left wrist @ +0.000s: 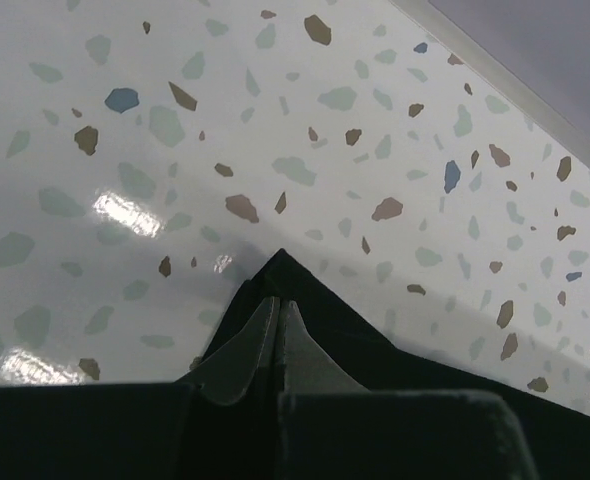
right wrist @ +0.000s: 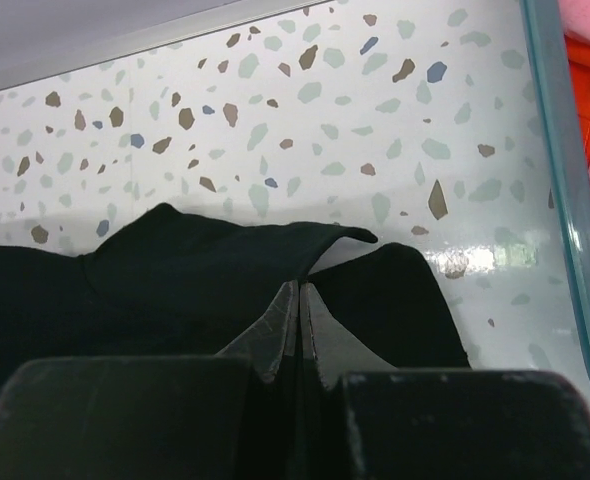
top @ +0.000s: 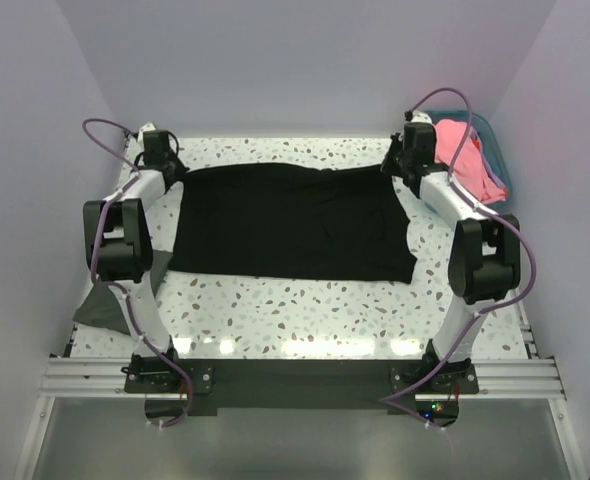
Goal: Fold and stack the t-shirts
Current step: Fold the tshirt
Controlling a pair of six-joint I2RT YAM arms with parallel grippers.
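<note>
When seen from above, big black t-shirt [top: 293, 222] spread flat in the middle of the speckled tabletop [top: 305, 310]. Left arm [top: 125, 240] reaching to its far left corner, right arm [top: 475, 255] to its far right corner. Dark grey t-shirt [top: 97, 305] lying by the left edge. Pink t-shirt [top: 460, 150] inside the teal basket [top: 485, 120] at the far right.

From the left wrist: left jaws shut tight, pinching a pointy corner of the black cloth just over the tabletop.

From the right wrist: right jaws shut tight on the black cloth's edge. Basket wall just beside, with pink cloth and an orange-red t-shirt [right wrist: 580, 90] inside.
</note>
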